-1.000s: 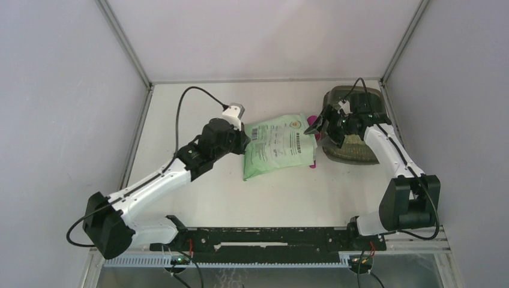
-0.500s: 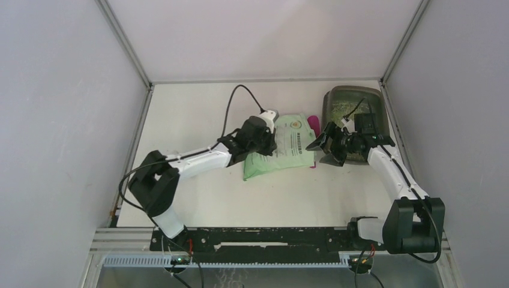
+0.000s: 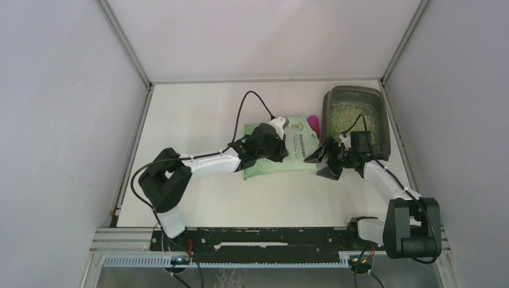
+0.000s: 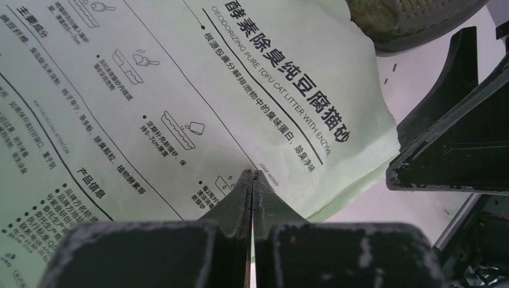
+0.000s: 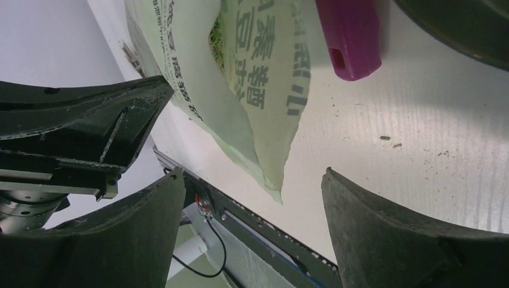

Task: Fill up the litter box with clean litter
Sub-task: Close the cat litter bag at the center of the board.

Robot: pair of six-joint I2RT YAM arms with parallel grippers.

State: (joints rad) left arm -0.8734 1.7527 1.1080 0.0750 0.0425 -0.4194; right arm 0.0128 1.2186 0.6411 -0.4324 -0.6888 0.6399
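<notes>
**Left tool clenched over the bag, right tool spread beside it, litter in the box at far right**

The left arm [image 3: 198,163] reaches across the table [image 3: 198,108] to the middle. The left tool [image 3: 281,153] is over the green bag [image 3: 300,147]. In the left wrist view this tool [image 4: 252,174] is clenched, its two tips pressed together over the bag's printed face [image 4: 180,90]. I cannot tell whether they pinch the film or only sit above it.

The bag lies flat, print upward. In the right wrist view its right end [image 5: 264,72] gapes a little, and greenish grain shows inside the mouth. A magenta scoop [image 3: 313,124] lies just beside the bag's far right corner, between the bag and the box. Its handle end [image 5: 351,36] rests on the table.

The right tool [image 3: 321,163] is low at the bag's near right corner. From its own camera the tool [image 5: 252,174] is released, with its fingers spread wide. The bag's corner shows in the gap between them. A few stray grains [image 5: 389,141] dot the table [image 5: 432,132] nearby.

The box [image 3: 384,120] stands at the table's far right, close to the side wall. The litter [image 3: 345,117] lies inside it as a loose pale-green layer over the floor. The right arm crosses in front of the box's near end.
</notes>
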